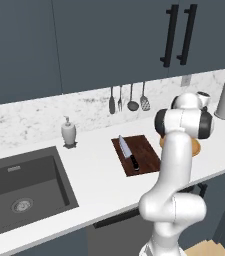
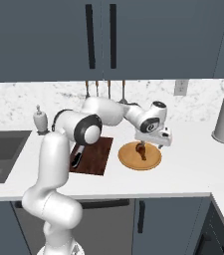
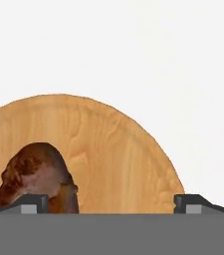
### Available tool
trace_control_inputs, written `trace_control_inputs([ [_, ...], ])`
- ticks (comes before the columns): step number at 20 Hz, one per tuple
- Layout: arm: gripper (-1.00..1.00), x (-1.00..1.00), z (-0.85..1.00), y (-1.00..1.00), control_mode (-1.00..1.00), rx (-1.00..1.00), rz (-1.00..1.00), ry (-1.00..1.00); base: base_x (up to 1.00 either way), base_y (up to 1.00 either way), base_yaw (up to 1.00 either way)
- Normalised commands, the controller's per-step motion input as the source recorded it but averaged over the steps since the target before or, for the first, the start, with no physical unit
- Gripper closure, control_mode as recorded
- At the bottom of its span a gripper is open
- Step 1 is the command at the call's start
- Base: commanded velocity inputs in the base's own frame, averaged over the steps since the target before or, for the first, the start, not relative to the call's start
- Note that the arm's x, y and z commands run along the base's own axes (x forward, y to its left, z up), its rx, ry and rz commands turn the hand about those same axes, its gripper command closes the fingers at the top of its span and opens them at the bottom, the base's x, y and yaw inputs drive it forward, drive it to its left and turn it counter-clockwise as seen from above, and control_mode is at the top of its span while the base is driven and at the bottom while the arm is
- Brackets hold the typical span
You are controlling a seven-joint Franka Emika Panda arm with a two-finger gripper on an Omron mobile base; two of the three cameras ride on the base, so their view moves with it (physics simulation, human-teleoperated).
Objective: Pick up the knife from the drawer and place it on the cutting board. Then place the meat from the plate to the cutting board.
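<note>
Fingertips (image 3: 34,203) rise wide apart at the bottom of the hand view, with the meat (image 3: 34,177) lying by the left tip rather than between the two, so the gripper (image 3: 111,203) stands open and holds nothing. Beneath it the plate (image 3: 113,149) shows its pale wood grain on the white counter (image 3: 183,74). From the right base view, the gripper (image 2: 142,147) hangs just above the plate (image 2: 153,160), where the meat (image 2: 143,152) sits near the middle. To the plate's left, the board (image 2: 94,154) lies flat. From the left base view, the knife (image 1: 127,151) rests on the board (image 1: 144,150), blade toward the wall, handle toward the counter's front edge. A sink (image 1: 19,190) lies well apart to the left.
</note>
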Motion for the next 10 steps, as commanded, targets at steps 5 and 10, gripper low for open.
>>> trace_control_inputs([
  [5,-1.00,-0.18,-0.06,0.05,-1.00,0.04,0.00,-0.06,0.00,0.00,0.00],
  [10,-1.00,-0.33,0.00,0.30,-1.00,0.00,0.03,-0.14,0.00,0.00,0.00],
])
